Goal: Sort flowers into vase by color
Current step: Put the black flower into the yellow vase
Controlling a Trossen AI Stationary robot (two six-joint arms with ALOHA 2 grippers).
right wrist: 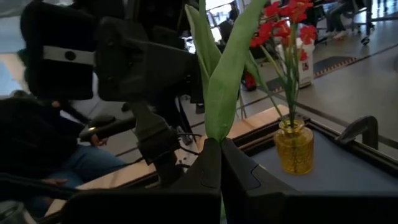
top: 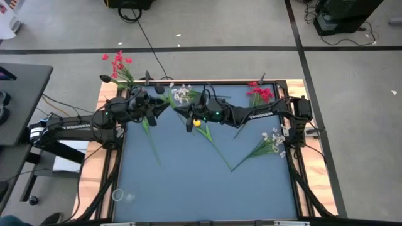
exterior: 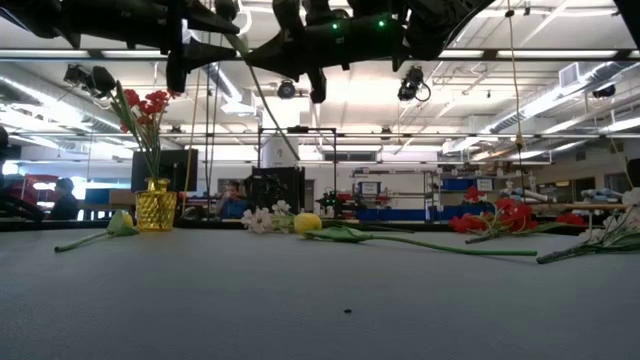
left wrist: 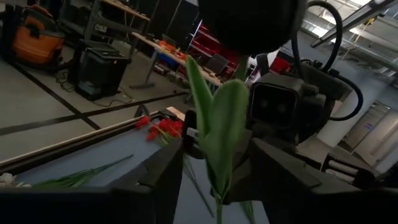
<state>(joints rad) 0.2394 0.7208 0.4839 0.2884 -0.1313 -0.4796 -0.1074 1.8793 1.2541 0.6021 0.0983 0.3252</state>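
Flowers all over this blue table (top: 188,188), so let's count. One gold vase (exterior: 155,210) stands at the far left corner with a red bunch (exterior: 150,105) upright in it. One red cluster (top: 260,94) lies flat near the far right corner. White sprays, two of them: one (top: 181,94) by the far edge near the middle, one (top: 271,143) toward the right side with its stem running inward. Yellow tulips: one head (exterior: 307,222) shows low on the mat in the low view, next to white blossoms, and a yellow head (top: 197,123) sits under the grippers in the high view; whether these are the same one I can't tell. A further green stem (top: 151,141) lies at the left.

Writing: white lettering runs along each forearm, reading roughly "TROSSEN" on the left arm (top: 69,127).

Both arms reach in from the sides and meet at the far middle, raised well above the mat. The right gripper (right wrist: 219,144) is clamped tight on a leafy green tulip stem (right wrist: 217,81), leaves standing up between its fingers. The left gripper (left wrist: 214,155) faces it nose to nose, fingers parted either side of that same stem, with the leaves between them and not pinched.
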